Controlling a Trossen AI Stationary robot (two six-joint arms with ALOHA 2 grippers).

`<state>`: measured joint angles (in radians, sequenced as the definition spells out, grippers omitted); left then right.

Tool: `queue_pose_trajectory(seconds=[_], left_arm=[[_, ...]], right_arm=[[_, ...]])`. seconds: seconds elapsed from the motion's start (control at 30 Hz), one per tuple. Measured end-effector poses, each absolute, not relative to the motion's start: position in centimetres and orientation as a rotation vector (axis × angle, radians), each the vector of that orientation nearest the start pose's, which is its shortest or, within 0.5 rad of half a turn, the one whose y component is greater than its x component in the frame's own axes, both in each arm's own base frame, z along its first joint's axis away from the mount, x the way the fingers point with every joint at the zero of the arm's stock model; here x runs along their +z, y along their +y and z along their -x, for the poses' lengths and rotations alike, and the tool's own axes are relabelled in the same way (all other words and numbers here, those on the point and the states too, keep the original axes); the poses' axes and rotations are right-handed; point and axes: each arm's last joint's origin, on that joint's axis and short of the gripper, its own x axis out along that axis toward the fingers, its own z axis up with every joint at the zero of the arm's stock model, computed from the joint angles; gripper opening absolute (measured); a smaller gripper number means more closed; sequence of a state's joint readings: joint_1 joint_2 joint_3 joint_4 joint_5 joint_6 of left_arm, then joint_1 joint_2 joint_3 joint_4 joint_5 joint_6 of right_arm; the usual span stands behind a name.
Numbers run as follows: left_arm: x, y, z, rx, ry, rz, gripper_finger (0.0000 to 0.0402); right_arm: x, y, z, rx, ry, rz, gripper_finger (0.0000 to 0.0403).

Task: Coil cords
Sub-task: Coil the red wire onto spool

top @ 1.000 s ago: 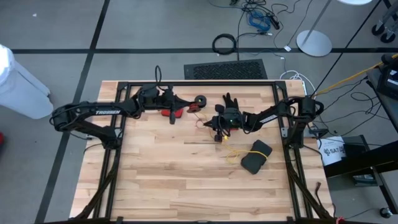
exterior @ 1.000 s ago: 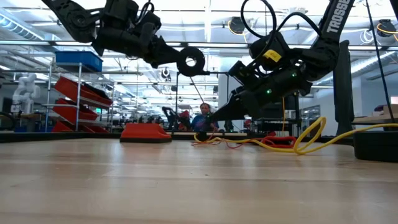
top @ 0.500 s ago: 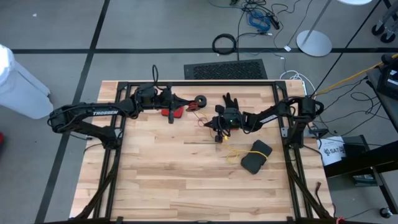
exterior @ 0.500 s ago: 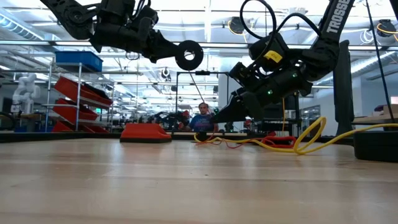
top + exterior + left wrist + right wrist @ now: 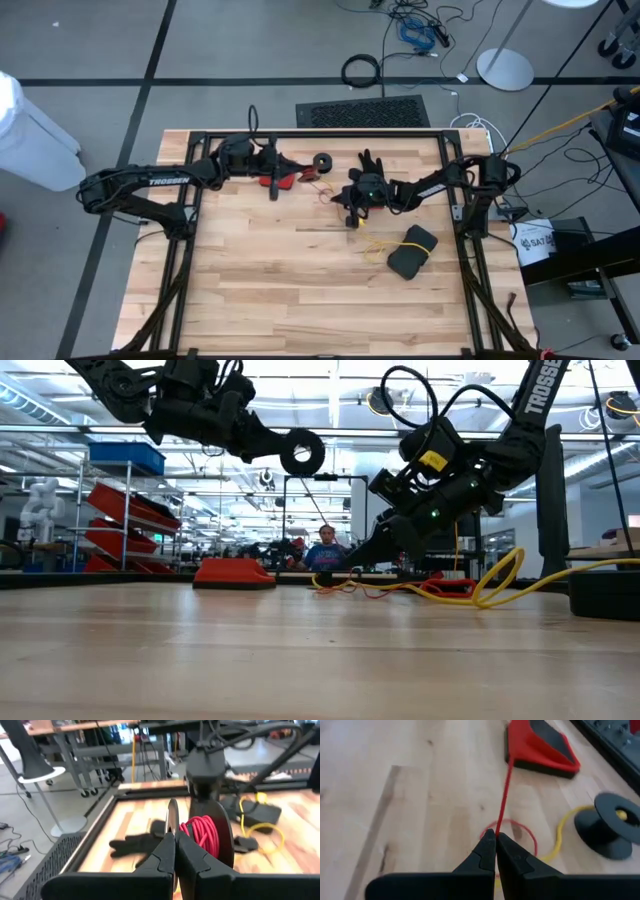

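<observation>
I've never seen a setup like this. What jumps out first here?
The left gripper holds a round black reel wound with red-orange cord high above the wooden table. Lower down, the right gripper pinches that thin red-orange cord. A loose yellow cord lies behind.

We see a desk (image 5: pixel 260 280) of pale wood planks, smooth with a faint sheen and visible grain. The red cord (image 5: pixel 506 780) looks like smooth plastic-coated wire, as does the yellow cord (image 5: pixel 559 837). The black reel (image 5: pixel 607 827) is matt plastic. The left gripper (image 5: pixel 176 851) fingers are matt black plastic.
</observation>
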<state>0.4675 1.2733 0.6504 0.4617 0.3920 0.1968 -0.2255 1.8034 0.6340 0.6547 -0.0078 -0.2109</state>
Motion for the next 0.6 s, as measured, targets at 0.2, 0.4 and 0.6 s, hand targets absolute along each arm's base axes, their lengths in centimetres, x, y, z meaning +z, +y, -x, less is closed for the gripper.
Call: queue_pose_trajectory(seconds=[0.2,0.4,0.6], left_arm=[[23.4,11.1,-24.3,0.059,0.293,-0.15,0.0006],[22.1,11.1,-24.1,0.067,0.414,-0.177,0.0006],[20.4,11.3,-24.6,0.049,0.491,-0.15,0.0006]], right_arm=[[10.9,-7.6,-30.6,-0.195,0.542,0.102,0.0],[11.5,-7.6,-30.7,-0.207,0.501,0.08,0.0],[13.3,-7.6,-30.6,-0.222,0.432,0.078,0.0]])
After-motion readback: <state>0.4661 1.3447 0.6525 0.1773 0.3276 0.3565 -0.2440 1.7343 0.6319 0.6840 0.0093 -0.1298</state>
